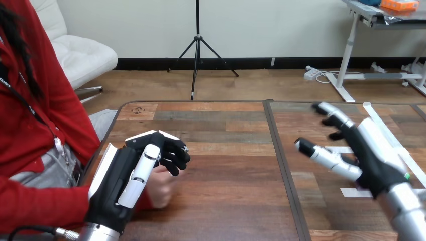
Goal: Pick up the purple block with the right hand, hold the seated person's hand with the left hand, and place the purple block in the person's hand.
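Fingers (177, 154) of left hand (119, 182) curled near person's hand (162, 192); those of right hand (373, 163) straight, released.

A wooden table (226, 201) of brown and grey planks is showing a smooth, faintly sheened finish with visible grain. White strips of tape (382, 131) are lying on it, matt like paper. The robot's left hand (125, 175) and right hand (369, 158) are showing matt black plastic under glossy white shells. Its silver forearm (408, 213) is gleaming like brushed metal. The person's red sleeve (40, 206) is looking like soft, matt cloth.
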Action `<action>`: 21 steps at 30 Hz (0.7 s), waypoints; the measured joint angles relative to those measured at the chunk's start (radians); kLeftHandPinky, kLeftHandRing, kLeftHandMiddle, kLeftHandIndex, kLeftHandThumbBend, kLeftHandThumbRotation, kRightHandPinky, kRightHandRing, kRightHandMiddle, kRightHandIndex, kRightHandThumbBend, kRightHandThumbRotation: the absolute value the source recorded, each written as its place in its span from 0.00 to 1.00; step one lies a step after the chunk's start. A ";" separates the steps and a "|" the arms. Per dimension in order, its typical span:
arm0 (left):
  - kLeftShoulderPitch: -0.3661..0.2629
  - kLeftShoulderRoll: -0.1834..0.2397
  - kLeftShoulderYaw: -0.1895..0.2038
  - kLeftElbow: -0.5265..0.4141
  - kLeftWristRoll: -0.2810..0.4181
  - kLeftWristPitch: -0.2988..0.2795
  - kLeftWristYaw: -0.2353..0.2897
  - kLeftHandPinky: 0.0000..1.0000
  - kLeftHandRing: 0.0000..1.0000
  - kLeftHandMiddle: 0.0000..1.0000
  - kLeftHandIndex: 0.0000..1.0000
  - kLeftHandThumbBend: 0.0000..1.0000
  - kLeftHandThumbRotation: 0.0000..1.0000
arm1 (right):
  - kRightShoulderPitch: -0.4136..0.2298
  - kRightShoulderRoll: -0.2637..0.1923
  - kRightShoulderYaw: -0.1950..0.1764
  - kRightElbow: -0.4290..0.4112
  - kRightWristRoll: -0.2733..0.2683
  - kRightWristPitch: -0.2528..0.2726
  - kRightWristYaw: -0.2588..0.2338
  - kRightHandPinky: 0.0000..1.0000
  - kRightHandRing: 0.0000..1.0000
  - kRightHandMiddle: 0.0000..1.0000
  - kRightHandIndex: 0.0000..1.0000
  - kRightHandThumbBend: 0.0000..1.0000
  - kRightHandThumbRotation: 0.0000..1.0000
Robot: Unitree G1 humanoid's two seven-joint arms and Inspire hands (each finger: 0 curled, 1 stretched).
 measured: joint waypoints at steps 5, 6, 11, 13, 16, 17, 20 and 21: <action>0.000 0.000 0.000 0.000 -0.001 0.007 0.000 0.39 0.47 0.50 0.48 0.33 0.96 | -0.033 -0.013 0.001 0.042 -0.017 0.014 -0.024 0.78 0.91 0.95 0.97 1.00 0.81; 0.000 0.000 0.000 0.000 -0.001 0.008 0.000 0.39 0.47 0.50 0.48 0.33 0.96 | -0.039 -0.016 0.001 0.051 -0.022 0.016 -0.027 0.78 0.91 0.95 0.97 1.00 0.80; 0.000 0.000 0.001 0.000 -0.001 0.010 0.000 0.40 0.47 0.50 0.48 0.33 0.95 | -0.067 -0.032 0.006 0.099 -0.041 0.029 -0.044 0.78 0.91 0.95 0.97 1.00 0.75; 0.000 0.000 0.002 0.000 -0.001 0.010 0.000 0.40 0.47 0.50 0.48 0.33 0.95 | -0.077 -0.037 0.008 0.118 -0.050 0.037 -0.049 0.78 0.91 0.95 0.97 1.00 0.74; 0.000 0.000 0.004 0.000 -0.001 0.010 0.000 0.40 0.47 0.50 0.48 0.32 0.94 | -0.093 -0.043 0.011 0.146 -0.064 0.048 -0.056 0.77 0.90 0.94 0.96 1.00 0.72; 0.000 0.000 0.004 0.000 -0.001 0.010 0.000 0.39 0.47 0.50 0.48 0.32 0.94 | -0.098 -0.046 0.011 0.156 -0.067 0.050 -0.058 0.77 0.90 0.94 0.96 1.00 0.71; 0.000 0.000 0.006 0.000 -0.002 0.010 0.000 0.39 0.47 0.50 0.48 0.32 0.94 | -0.108 -0.056 0.015 0.185 -0.075 0.052 -0.064 0.77 0.90 0.93 0.95 1.00 0.69; 0.000 0.000 0.006 0.000 -0.002 0.010 0.000 0.39 0.48 0.50 0.48 0.32 0.94 | -0.112 -0.060 0.017 0.193 -0.078 0.053 -0.065 0.77 0.90 0.93 0.95 1.00 0.68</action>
